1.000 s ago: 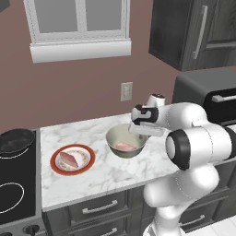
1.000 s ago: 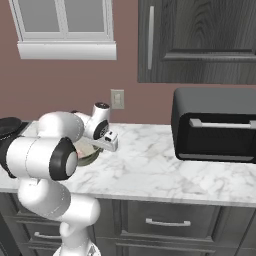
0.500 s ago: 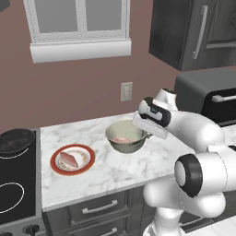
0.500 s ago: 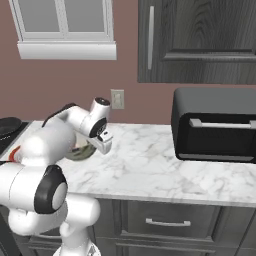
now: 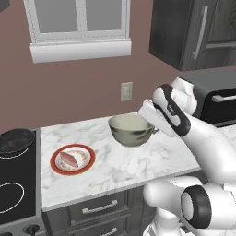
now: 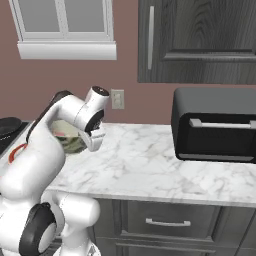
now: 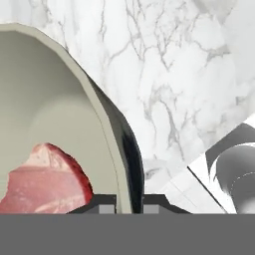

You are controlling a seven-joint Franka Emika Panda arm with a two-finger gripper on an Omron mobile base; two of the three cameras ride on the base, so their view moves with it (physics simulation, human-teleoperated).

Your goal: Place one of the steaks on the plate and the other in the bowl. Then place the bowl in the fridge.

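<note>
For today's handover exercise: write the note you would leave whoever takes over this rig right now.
Gripper: shut on the bowl, fingers astride its rim, bowl held clear above the counter.
Steaks: one steak on the plate, the other steak inside the bowl.
Done: both steaks placed, bowl picked up.
Left: carry the bowl to the fridge and set it inside.

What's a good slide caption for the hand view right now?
The hand grips the bowl by its rim, a steak inside, above the marble counter.
</note>
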